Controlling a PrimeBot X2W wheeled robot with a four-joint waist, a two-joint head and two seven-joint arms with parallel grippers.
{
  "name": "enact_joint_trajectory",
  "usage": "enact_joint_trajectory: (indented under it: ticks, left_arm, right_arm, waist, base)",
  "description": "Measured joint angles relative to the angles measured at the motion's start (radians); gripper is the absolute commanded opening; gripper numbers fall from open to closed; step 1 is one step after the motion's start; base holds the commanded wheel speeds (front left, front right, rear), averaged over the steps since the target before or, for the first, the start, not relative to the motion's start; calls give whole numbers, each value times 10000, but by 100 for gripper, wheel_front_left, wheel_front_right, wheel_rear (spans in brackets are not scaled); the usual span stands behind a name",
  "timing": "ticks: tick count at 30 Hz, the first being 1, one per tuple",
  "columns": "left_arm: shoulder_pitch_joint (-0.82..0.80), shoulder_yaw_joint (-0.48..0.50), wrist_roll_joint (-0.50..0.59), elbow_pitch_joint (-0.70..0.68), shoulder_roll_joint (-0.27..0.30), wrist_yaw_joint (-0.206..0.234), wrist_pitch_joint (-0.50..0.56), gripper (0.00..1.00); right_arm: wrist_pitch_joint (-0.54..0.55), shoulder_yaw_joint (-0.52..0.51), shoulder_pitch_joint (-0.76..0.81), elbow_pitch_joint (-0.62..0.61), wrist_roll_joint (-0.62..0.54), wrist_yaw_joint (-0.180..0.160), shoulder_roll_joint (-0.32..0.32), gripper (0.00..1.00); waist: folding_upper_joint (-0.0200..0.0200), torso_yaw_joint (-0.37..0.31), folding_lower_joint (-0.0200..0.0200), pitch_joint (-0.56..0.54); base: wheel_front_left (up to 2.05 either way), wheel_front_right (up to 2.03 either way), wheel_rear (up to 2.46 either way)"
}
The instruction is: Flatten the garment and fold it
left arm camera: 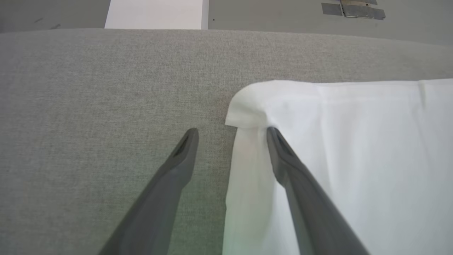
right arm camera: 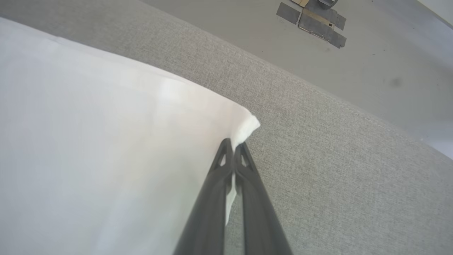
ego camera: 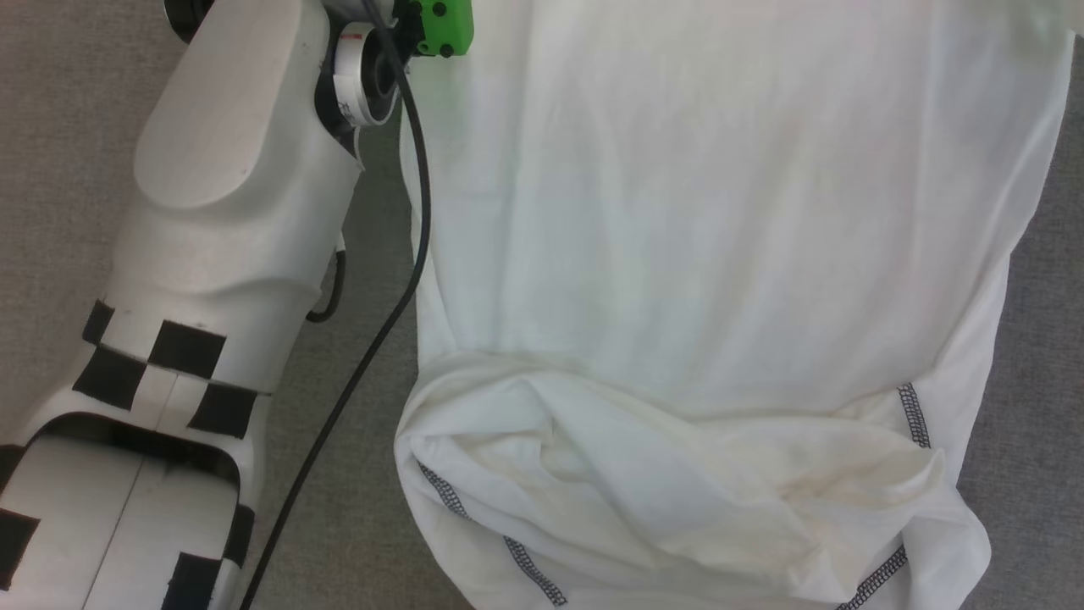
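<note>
The garment (ego camera: 694, 254), a thin white shirt with dark zigzag seams, lies spread on the grey padded table (ego camera: 51, 127), its near part bunched into folds. In the left wrist view my left gripper (left arm camera: 231, 132) stands open astride the garment's (left arm camera: 354, 148) far left corner: one finger hovers over the cloth, the other over bare table. In the right wrist view my right gripper (right arm camera: 233, 145) is shut on the garment's (right arm camera: 88, 148) far right corner, and a small tuft of cloth pokes out past the tips. My pale left forearm (ego camera: 229, 169) reaches up the head view beside the shirt.
A black cable (ego camera: 398, 280) runs along the left forearm next to the shirt's edge. Beyond the table's far edge (left arm camera: 226, 32) there is grey floor with a white box (left arm camera: 155, 14) and taped patches (right arm camera: 311, 17).
</note>
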Motion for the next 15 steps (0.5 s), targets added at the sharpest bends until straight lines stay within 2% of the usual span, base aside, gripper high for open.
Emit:
enact_joint_trajectory:
  ticks: [9, 13, 14, 15]
  left_arm:
    - [-965, -686, 508, 1346, 123, -29, 1091, 100]
    - [-1263, -765, 454, 1540, 127, -359, 1553, 100]
    - [-1302, -773, 420, 1551, 138, -499, 1638, 81]
    - [-1330, -723, 345, 1578, 138, -550, 1657, 35]
  right_arm:
    - [-213, 844, -237, -109, 435, 0, -330, 0]
    - [-293, 1076, -272, -121, 617, 0, -460, 0]
    - [-311, 1124, -295, -123, 652, 0, -483, 0]
    - [-341, 1175, -340, -127, 694, 0, -504, 0]
  waist:
    - [0, -426, 0, 344]
    - [0, -516, -1, 457]
    - [0, -531, -1, 481]
    - [0, -542, -1, 506]
  base:
    - [0, 0, 0]
    - [0, 0, 0]
    - [0, 0, 0]
    - [0, 0, 0]
